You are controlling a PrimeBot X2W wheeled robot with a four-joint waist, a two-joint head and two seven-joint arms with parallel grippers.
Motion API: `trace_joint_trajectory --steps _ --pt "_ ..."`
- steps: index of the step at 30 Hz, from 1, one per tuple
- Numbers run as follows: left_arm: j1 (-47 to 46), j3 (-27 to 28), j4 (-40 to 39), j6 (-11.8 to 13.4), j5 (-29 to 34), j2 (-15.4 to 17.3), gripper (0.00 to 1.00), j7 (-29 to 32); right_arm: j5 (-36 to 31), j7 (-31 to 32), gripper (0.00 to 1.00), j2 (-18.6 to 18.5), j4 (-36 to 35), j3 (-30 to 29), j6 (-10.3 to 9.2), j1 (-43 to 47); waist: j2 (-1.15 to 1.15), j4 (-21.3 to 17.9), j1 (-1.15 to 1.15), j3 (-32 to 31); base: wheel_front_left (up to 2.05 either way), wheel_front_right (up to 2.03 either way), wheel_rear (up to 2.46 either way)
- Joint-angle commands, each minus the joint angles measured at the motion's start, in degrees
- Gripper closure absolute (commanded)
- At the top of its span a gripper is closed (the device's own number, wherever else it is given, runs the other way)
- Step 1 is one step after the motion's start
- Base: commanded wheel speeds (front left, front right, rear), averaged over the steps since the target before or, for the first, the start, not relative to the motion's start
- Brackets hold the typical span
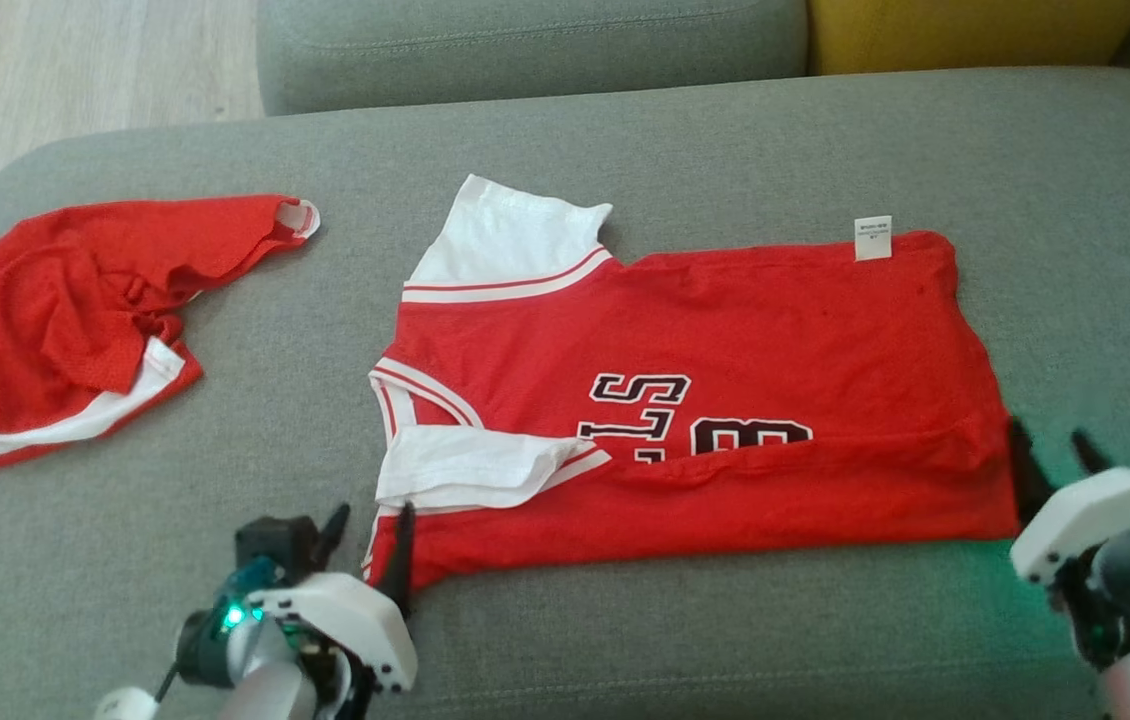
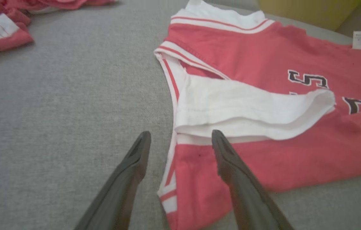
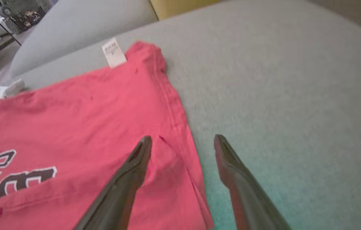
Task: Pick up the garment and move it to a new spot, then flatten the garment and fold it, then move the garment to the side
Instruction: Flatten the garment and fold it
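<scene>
Garment (image 1: 705, 400): a red jersey with white sleeves and striped trim, lying flat across the middle of the grey seat cushion (image 1: 625, 120), closer to its near edge than its far one, with the long axis running left to right. Its near long side is folded over, so the fold covers the lower part of the black-and-white lettering (image 1: 640, 405). One white sleeve (image 1: 510, 240) points toward the far edge. The other sleeve (image 1: 475, 465) is turned in and rests on the red body. A small white label (image 1: 872, 238) sticks out from the far side, near the hem end.

At the collar end, by the near edge, the left gripper (image 1: 373, 515) hangs with its jaws spread wide and nothing between them. In the left wrist view this gripper (image 2: 180, 133) has one finger over bare cushion and the other over the red cloth (image 2: 263, 57), just short of the turned-in sleeve. At the hem end the right gripper (image 1: 1050, 440) is likewise wide apart and empty. In its own wrist view it (image 3: 183, 138) straddles the hem corner, one finger above the cloth (image 3: 72, 121), the other above the cushion.

Toward the cushion's left edge, well apart from the jersey, lies a second red garment (image 1: 45, 320), crumpled. Beyond the far edge sit a grey back cushion (image 1: 525, 50) and a yellow one (image 1: 965, 30).
</scene>
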Motion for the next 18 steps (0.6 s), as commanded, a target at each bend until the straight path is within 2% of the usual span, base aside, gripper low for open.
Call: trace_joint_trajectory --steps 1,10,14,18 --pt "-1.45 2.34 -2.52 0.64 -0.44 0.92 0.00 -1.41 -1.01 -1.98 0.00 -0.32 -3.58 0.52 -0.05 -0.68 0.00 -0.09 0.00 -0.01 0.00 0.00 0.00" --pt "-3.97 6.31 -12.51 1.44 -0.82 0.53 0.00 -3.84 -3.21 -10.88 0.00 2.97 -12.97 1.08 -0.05 -0.77 0.00 -1.32 0.00 2.63 0.00 0.00 0.00" --pt "-6.68 5.87 -12.26 0.75 0.62 1.01 0.00 -3.85 -3.90 -11.89 0.00 3.43 -14.49 2.20 -0.05 -2.54 0.00 -2.33 0.00 4.82 0.00 0.00 0.00" --pt "-14.19 5.00 -9.15 -0.64 2.04 3.12 0.00 -1.75 -4.77 -11.92 0.00 3.73 -15.86 4.59 -0.05 -6.01 0.00 -4.34 0.00 8.80 0.00 0.00 0.00"
